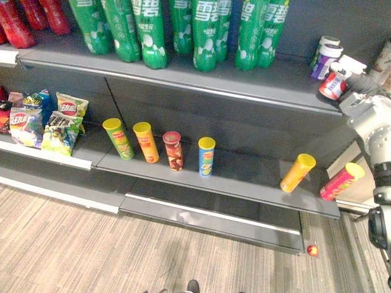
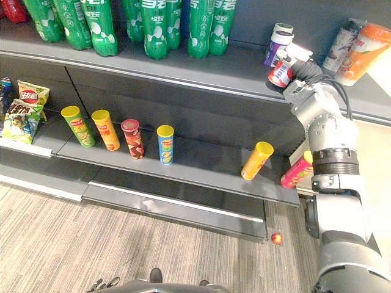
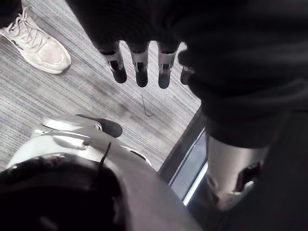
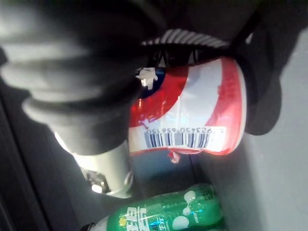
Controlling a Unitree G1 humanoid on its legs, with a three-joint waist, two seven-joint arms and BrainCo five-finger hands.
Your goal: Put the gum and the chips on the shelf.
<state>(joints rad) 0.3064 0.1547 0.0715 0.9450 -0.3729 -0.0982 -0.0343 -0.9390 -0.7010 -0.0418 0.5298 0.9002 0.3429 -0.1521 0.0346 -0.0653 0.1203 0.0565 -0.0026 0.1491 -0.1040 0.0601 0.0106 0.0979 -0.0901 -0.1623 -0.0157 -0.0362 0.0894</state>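
Where the upper shelf ends at two o'clock, the right hand is clasped round a red-and-white gum tub, just beside white-capped bottles. On the lower shelf, upright chips cans stand at centre. At four o'clock, a yellow can and a pink can stand upright. The left hand hangs over the floor, fingers straight and holding nothing.

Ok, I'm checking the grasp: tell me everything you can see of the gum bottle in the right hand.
The gum bottle is a glossy, plastic-looking tub, red and white with a blue patch and a barcode. It is tilted, gripped in the right hand over the right end of the upper shelf, beside other small bottles. Whether it touches the shelf is unclear.
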